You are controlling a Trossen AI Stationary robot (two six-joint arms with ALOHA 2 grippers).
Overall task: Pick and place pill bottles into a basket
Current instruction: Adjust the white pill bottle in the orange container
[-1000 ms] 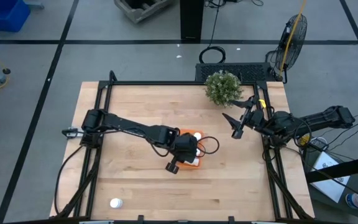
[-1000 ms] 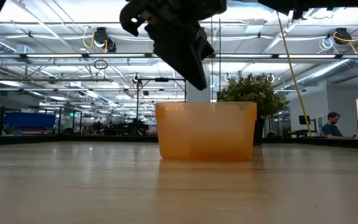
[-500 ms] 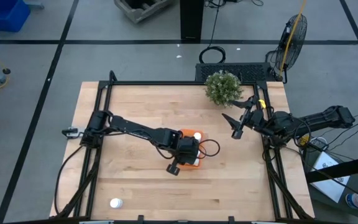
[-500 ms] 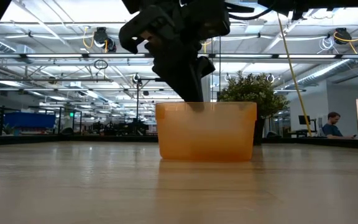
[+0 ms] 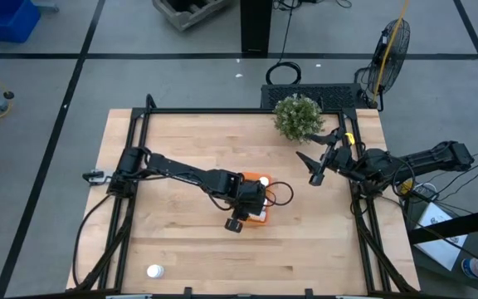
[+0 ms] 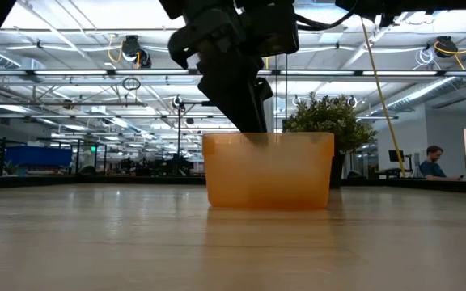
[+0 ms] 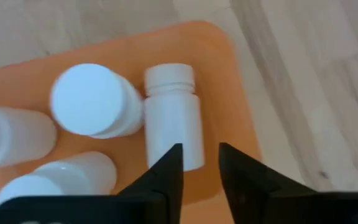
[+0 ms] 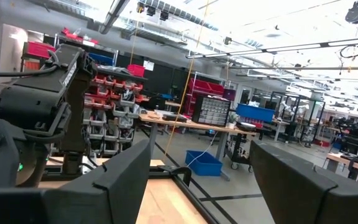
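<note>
Hovering my left gripper [image 7: 199, 163] over the orange basket [image 7: 229, 81], fingers a little apart, nothing held; a pill bottle [image 7: 173, 115] lies on its side just below w/ others beside it. One bottle [image 5: 154, 271] sits near table's front-left corner. Right gripper [image 5: 314, 166] waits open by the plant [image 5: 297, 116].

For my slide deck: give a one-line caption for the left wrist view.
Left gripper hovers, fingers parted, over a bright-orange plastic tray holding four small white pill bottles.

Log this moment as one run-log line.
left gripper: over orange tray, jaws slightly apart, bottle lying below | tray: four bottles visible | stray bottle: table's near-left corner | right gripper: open, waiting beside plant
</note>
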